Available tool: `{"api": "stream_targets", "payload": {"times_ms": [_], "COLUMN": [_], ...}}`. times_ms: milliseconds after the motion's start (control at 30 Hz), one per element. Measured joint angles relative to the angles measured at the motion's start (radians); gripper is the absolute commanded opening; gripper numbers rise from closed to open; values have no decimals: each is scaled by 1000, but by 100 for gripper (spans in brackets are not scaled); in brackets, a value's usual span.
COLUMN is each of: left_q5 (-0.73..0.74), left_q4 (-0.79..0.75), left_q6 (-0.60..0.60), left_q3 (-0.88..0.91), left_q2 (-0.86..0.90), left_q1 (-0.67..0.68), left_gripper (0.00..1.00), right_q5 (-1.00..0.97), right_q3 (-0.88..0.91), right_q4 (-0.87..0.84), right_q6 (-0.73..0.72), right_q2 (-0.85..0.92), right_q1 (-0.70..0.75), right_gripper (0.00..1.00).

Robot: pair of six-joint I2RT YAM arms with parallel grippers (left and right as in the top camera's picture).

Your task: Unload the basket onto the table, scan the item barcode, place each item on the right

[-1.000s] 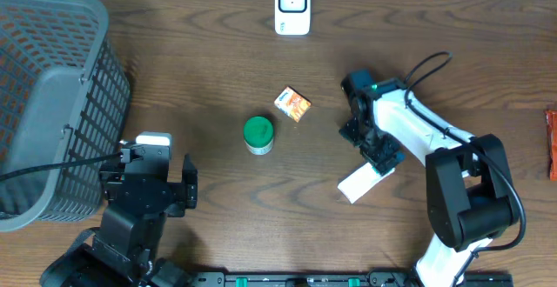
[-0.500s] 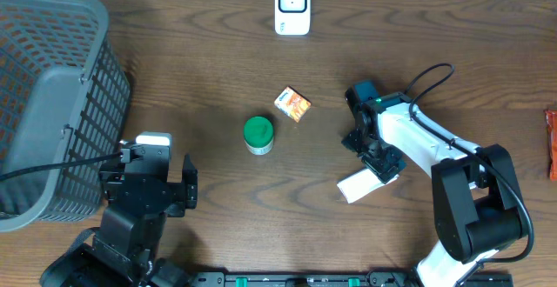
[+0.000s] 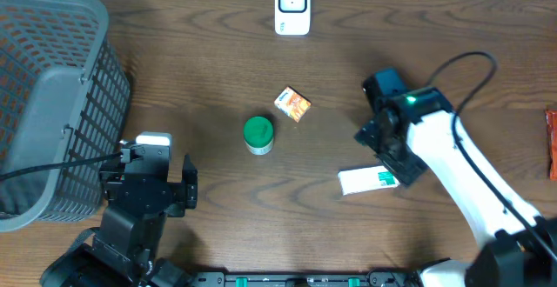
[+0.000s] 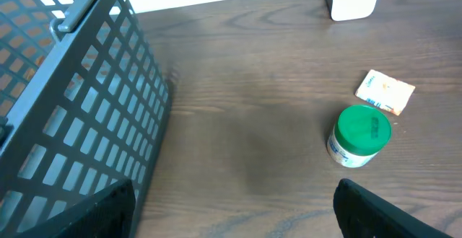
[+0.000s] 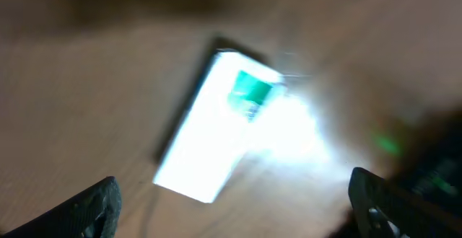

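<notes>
Since the earlier overhead frames, the right arm has swung outward towards the right edge. The white box (image 3: 366, 181), formerly tilted beneath the arm's tip, now lies flat on the wooden surface (image 3: 218, 61) with its long side nearly level across the frame. The left arm and the other items have kept their places.

Right pincer (image 3: 397, 165): released. In the right wrist view its two fingers (image 5: 90, 205) stand wide apart at the lower corners, with the box lying on the wood ahead of them. That view is blurred and glaring, so only a green mark near the box's far end can be made out. From overhead the pincer's dark tip sits just over the box's right end, where the green mark is; whether they touch cannot be told.

Left pincer (image 4: 234, 213): released and grasping nothing, its fingers spread at the lower corners of the left wrist view, near the front edge beside a grey basket (image 3: 52, 104).

Other items: a white scanner (image 3: 292, 6) stands at the far edge, well apart from the box. A green-lidded jar (image 3: 258, 135) stands upright mid-surface, with a small orange packet (image 3: 293, 103) just beside it towards the scanner. A red object (image 3: 551, 139) is partly cut off at the right edge.
</notes>
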State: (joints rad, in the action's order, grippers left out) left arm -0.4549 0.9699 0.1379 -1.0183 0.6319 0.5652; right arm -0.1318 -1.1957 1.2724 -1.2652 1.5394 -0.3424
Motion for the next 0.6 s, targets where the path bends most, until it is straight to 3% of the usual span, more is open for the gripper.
{"api": "stream_targets", "payload": {"times_ms": [100, 367, 600], "left_q5": [0, 0, 0], "left_q4": [0, 0, 0], "left_q6": [0, 0, 0], "left_q3": [0, 0, 0], "left_q2": [0, 0, 0], "left_q1": [0, 0, 0], "left_gripper": [88, 88, 88], "right_q5": [-26, 21, 36], "right_q3": [48, 264, 360], "right_q4": [4, -279, -356], "right_q6": [-84, -246, -355], "right_q2": [-23, -25, -25], "right_q1": [0, 0, 0], "right_gripper": [96, 92, 91]}}
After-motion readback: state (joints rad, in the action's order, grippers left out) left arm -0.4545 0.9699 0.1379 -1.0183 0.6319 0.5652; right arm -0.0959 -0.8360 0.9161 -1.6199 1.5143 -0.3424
